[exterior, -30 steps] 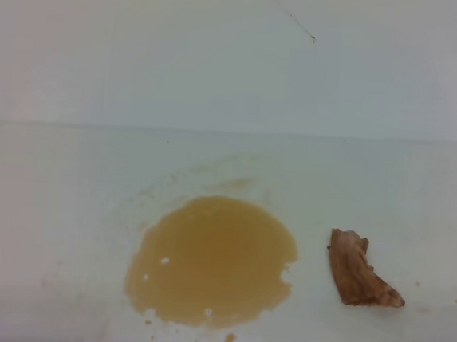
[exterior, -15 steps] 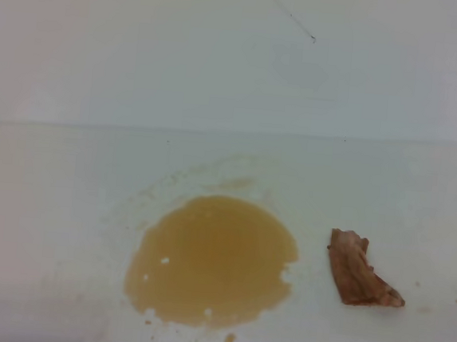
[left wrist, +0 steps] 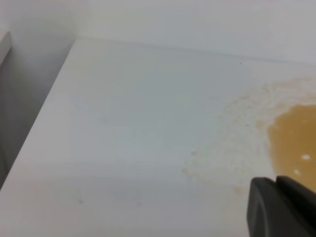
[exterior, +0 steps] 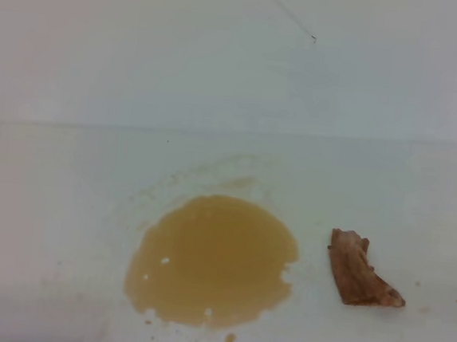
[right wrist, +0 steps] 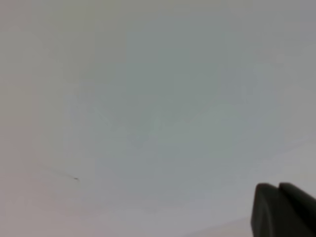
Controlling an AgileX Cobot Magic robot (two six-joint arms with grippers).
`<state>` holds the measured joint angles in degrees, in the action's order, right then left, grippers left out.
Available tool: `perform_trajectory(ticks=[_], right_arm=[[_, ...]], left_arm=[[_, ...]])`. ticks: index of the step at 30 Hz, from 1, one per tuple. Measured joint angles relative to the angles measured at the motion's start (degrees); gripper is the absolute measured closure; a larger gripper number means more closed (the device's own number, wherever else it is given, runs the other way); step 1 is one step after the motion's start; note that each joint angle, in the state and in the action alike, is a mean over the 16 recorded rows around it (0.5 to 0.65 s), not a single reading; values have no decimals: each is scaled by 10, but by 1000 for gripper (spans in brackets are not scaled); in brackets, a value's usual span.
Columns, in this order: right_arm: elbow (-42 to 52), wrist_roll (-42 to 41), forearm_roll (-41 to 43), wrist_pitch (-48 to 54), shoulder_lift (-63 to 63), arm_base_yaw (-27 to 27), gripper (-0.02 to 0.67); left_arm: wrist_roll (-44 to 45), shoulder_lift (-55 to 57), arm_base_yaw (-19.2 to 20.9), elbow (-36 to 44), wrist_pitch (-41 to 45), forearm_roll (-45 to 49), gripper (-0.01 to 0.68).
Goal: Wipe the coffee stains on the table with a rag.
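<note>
Although the job is to wipe, nothing in these views suggests to me that any wiping has begun. Nearest me, my left pincer (left wrist: 284, 207) shows only as a dark tip at the lower right corner of its wrist view, the two fingers lying flat together with no gap, holding nothing, and hanging above the table near the left rim of the spill. My right pincer (right wrist: 284, 210) looks the same in its own view: dark fingers pressed together, empty, and facing a blank pale surface, so I cannot tell from it where it sits over the scene. Neither pincer appears in the high view.

On the wide, flat, smooth white table (exterior: 49, 203), the coffee stains (exterior: 212, 262) lie near the front as one large rounded puddle of translucent tan-brown liquid, with a few small droplets just off its near edge. To its right, a little apart and not touching it, lies the rag (exterior: 360, 270), a small wrinkled reddish-brown cloth scrap with ragged edges, untouched and flat on the surface. Farther back, faint tan speckles and thin smears fan out beyond the puddle's far edge, and behind them rises the plain white wall (exterior: 223, 50).

By my judgement everything remains: reach the rag, grasp it, then sweep it through the puddle and smears.
</note>
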<state>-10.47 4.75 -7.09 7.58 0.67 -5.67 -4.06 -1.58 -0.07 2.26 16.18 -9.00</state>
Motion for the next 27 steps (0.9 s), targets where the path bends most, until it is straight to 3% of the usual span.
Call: perform_trajectory(ticks=[11,27], right_arm=[[-138,-79,-54,194,153,0,652],[-285,-375,-335,332,400,1,646]], left_arm=[[0,0,0,0,3,-6,672],[0,0,0,0,7,-5,672]])
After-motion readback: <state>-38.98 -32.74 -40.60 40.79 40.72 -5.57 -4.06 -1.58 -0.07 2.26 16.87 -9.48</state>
